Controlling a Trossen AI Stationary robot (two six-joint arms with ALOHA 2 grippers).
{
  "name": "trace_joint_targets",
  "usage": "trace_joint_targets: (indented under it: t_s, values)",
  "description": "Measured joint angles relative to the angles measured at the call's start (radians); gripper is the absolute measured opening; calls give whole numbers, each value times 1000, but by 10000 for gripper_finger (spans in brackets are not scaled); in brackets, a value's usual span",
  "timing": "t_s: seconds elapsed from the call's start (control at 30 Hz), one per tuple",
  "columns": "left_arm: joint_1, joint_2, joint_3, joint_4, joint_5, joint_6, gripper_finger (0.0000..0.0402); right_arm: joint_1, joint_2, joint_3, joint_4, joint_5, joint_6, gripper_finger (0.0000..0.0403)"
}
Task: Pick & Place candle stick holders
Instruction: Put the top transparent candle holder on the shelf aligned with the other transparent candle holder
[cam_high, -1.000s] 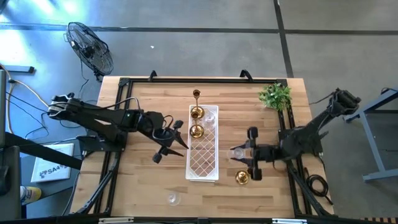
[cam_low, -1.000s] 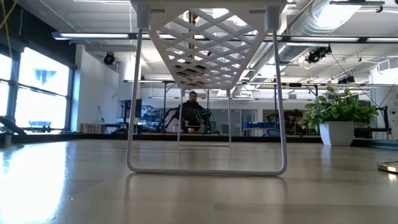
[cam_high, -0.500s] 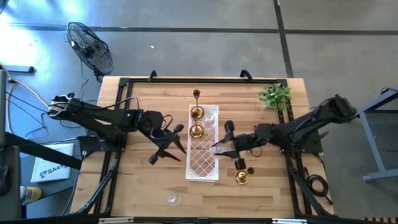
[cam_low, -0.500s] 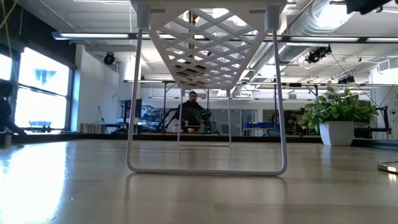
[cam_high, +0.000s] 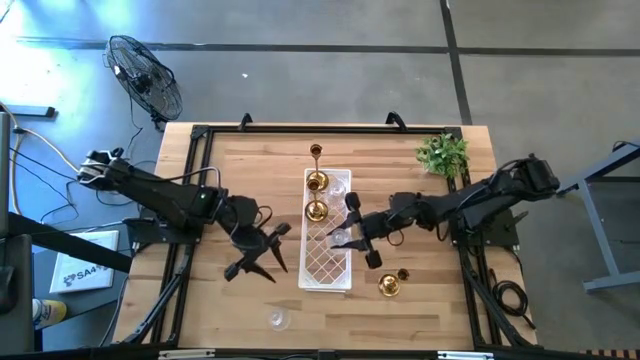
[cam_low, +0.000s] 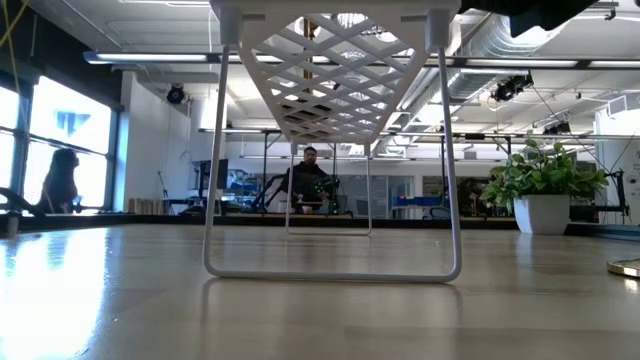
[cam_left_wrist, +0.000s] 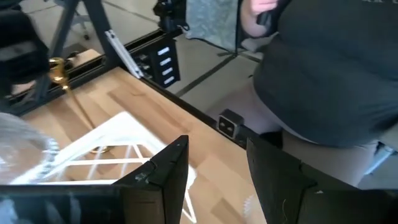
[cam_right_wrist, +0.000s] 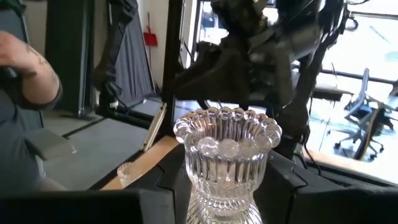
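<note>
Holding a glass holder (cam_right_wrist: 227, 158) over the tray (cam_high: 327, 272), right gripper (cam_high: 352, 234); left gripper (cam_high: 255, 257) empty, fingers apart, beside tray.

Grey concrete floor (cam_high: 300, 25) surrounds the wooden table (cam_high: 230, 150); a standing fan (cam_high: 145, 75) sits off its far left corner. Across the room, bright windows (cam_low: 60, 150) line the left wall, ceiling ducts (cam_low: 520, 30) run overhead, and a person (cam_low: 310, 175) sits far back.
</note>
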Motion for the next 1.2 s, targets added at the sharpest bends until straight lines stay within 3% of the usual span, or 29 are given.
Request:
trace_joint_targets:
  t_s: [0.3,0.77,1.2]
  values:
    - [-59,0,0,-7,-48,0,158,-40,29,-39,101,-63,20,120]
    - [-56,0,0,-11,-55,0,158,-112,120,-41,192,-178,47,120]
    - [-56,0,0,-19,-55,0,158,-137,141,-41,186,-155,69,120]
